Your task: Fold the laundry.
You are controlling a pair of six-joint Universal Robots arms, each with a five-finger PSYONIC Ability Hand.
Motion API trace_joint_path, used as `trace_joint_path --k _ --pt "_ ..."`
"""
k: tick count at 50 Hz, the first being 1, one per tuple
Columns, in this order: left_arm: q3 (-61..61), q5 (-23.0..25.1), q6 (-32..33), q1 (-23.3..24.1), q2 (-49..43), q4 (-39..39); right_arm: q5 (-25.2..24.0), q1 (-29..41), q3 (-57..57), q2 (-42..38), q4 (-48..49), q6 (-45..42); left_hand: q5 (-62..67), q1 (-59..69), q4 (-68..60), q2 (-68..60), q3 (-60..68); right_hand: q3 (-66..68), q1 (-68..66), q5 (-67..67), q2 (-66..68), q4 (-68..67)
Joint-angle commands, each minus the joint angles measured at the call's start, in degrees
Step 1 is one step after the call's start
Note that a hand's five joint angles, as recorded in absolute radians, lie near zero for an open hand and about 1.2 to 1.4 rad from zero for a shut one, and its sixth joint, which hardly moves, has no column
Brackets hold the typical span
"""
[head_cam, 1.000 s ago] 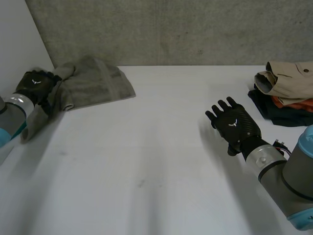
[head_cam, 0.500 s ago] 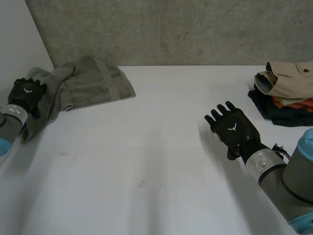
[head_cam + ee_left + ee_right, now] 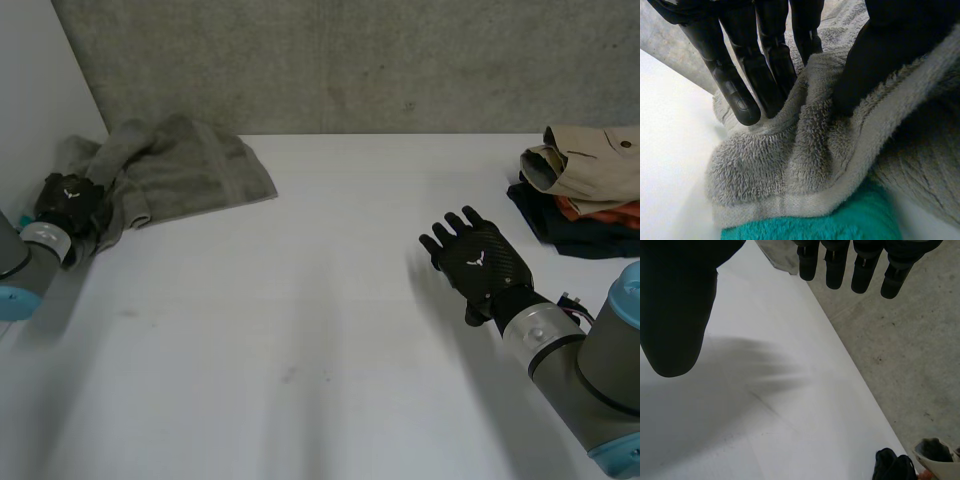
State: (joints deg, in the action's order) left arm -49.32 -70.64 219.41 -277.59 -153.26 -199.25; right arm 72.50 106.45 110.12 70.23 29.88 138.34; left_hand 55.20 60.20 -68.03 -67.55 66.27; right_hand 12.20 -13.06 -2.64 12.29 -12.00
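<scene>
A crumpled grey towel (image 3: pixel 185 170) lies at the far left of the white table (image 3: pixel 300 320). My left hand (image 3: pixel 68 200) sits at the towel's left end, shut on it. In the left wrist view its fingers (image 3: pixel 740 90) and thumb pinch a thick fold of the grey towel (image 3: pixel 805 160) between them. A strip of teal cloth (image 3: pixel 815 227) shows under that fold. My right hand (image 3: pixel 475 262) hovers over the table's right half, open, with straight fingers (image 3: pixel 837 270) and nothing in it.
A stack of folded clothes (image 3: pixel 585 190), beige on top of orange and dark pieces, stands at the right edge; part of the stack (image 3: pixel 935 452) is seen past my right hand. A grey concrete wall (image 3: pixel 350 60) runs behind the table.
My left hand slid down along the towel's left end and closed its fingers on a fold, bunching the cloth there. My right hand drifted slightly and stayed open.
</scene>
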Motion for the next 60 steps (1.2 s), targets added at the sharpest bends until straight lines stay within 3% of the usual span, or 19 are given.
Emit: trace_joint_path --k 1,7,17,25,26,30,34,35,37,38,39,45,50,55,60 --pt "-5.86 -2.4 -1.43 4.41 7.52 0.53 0.28 0.07 0.09 0.08 0.01 0.0 14.8 19.8 -11.97 -12.45 13.73 -2.2 3.06 2.64 -2.29 2.0" --pt "-20.0 -2.49 -13.35 11.7 28.76 -2.36 0.36 -0.01 0.0 0.08 0.09 0.09 14.8 19.8 -11.97 -12.45 13.73 -2.2 3.06 2.64 -2.29 2.0" --pt "-32.32 -2.4 -35.26 27.44 48.93 -1.58 3.17 -0.19 -0.61 0.78 0.09 0.26 14.8 19.8 -11.97 -12.45 13.73 -2.2 3.06 2.64 -2.29 2.0" --pt "-37.52 -3.1 -41.34 41.94 43.68 -1.75 7.48 -2.39 -1.93 0.96 0.01 1.14 14.8 19.8 -11.97 -12.45 13.73 -2.2 3.06 2.64 -2.29 2.0" --pt "-36.82 -3.36 -41.25 44.74 40.27 -1.84 7.66 -2.56 -2.11 0.87 -0.08 1.58 14.8 19.8 -11.97 -12.45 13.73 -2.2 3.06 2.64 -2.29 2.0" --pt "-32.79 -5.99 -41.08 47.92 30.61 -1.32 7.75 -2.65 -2.98 0.87 -0.78 3.07 14.8 19.8 -11.97 -12.45 13.73 -2.2 3.06 2.64 -2.29 2.0" --pt "-28.57 -10.12 -41.43 48.37 25.22 -0.53 7.83 -3.09 -3.16 0.78 -0.87 4.39 14.8 19.8 -11.97 -12.45 13.73 -2.2 3.06 2.64 -2.29 2.0" --pt "-28.38 -10.65 -41.43 48.37 25.29 -0.44 7.83 -3.18 -3.16 0.78 -0.96 4.66 7.16 12.16 -4.33 -4.82 6.09 -2.2 3.06 2.64 -2.29 2.0" --pt "-28.29 -11.01 -41.51 48.28 26.25 -0.26 7.83 -3.18 -3.42 0.87 -1.31 5.27 -20.52 -15.52 23.35 22.86 -21.58 -2.2 3.06 2.64 -2.29 2.0" --pt "-28.38 -11.1 -41.95 47.93 28.44 -0.09 7.83 -3.18 -3.43 0.87 -1.66 5.36 -49.98 -44.98 52.81 52.32 -51.05 -2.2 3.06 2.64 -2.29 2.0" --pt "-28.46 -11.19 -41.95 47.76 29.85 -0.08 7.83 -3.18 -3.6 0.96 -2.01 5.54 -55.2 -50.2 58.03 57.55 -56.27 -2.2 3.06 2.64 -2.29 2.0" --pt "-33.03 -10.84 -40.99 43.9 39.87 -0.26 7.66 -2.92 -6.4 4.2 -12.0 8.42 -54.15 -49.15 56.98 56.49 -55.21 -2.2 3.06 2.64 -2.29 2.0" --pt "-37.16 -10.57 -40.02 36.18 45.59 -0.35 7.57 -2.13 -9.92 5.79 -22.3 13.96 -53.14 -48.14 55.97 55.48 -54.2 -2.2 3.06 2.64 -2.29 2.0" --pt "-37.52 -7.6 -36.08 27.65 44.2 0.18 6.43 3.48 -11.34 7.98 -27.77 18.45 -52.8 -47.8 55.64 55.15 -53.87 -2.2 3.06 2.64 -2.29 2.0" --pt "-37.61 -3.9 -30.01 22.98 40.68 0.53 6.96 8.94 -11.25 8.78 -26.37 18.28 -52.47 -47.47 55.3 54.81 -53.53 -2.2 3.06 2.64 -2.29 2.0"
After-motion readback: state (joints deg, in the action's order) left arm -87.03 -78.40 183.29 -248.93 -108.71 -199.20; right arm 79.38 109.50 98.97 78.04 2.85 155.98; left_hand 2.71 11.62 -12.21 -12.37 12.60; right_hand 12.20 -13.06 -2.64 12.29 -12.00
